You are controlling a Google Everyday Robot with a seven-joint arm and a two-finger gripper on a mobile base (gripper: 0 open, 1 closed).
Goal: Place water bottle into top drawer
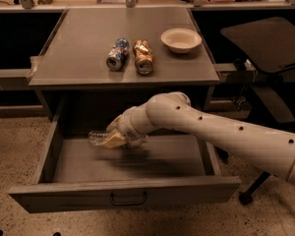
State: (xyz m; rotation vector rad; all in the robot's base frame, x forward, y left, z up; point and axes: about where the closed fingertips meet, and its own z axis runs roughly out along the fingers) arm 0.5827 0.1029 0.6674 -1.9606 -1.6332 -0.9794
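Note:
The top drawer (132, 195) is pulled open below the grey table, its flat front carrying a dark loop handle (128, 199). My white arm reaches in from the right. My gripper (114, 136) is opening around the clear water bottle (99, 138), which lies on its side with its free end pointing left. The bottle rests on the back left part of the drawer floor.
On the table (78, 53) lie a blue-silver can (116, 54) and a gold-brown can (143, 56), with a pale bowl (181, 39) to their right. A black office chair (268, 48) stands at the right. Speckled floor surrounds the drawer.

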